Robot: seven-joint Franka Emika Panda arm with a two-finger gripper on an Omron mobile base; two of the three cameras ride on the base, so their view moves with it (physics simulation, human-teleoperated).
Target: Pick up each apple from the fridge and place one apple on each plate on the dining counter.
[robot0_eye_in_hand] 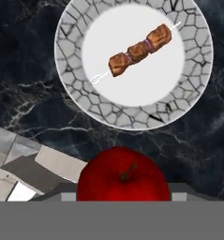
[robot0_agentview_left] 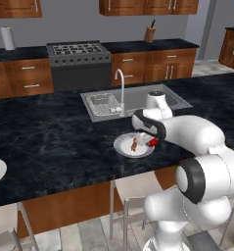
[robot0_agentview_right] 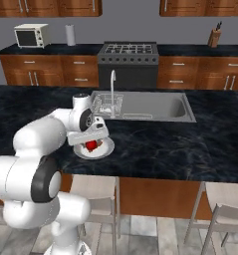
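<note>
Red apple [robot0_eye_in_hand: 123,174] in claw [robot0_eye_in_hand: 123,199] above plate [robot0_eye_in_hand: 197,70]

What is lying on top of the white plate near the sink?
A meat skewer lies across the middle of the plate. The gripper holds a red apple above the plate's near edge. The counter under the plate is bare.

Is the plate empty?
No, a meat skewer lies across the middle of the white plate.

No legible text or labels.
</note>
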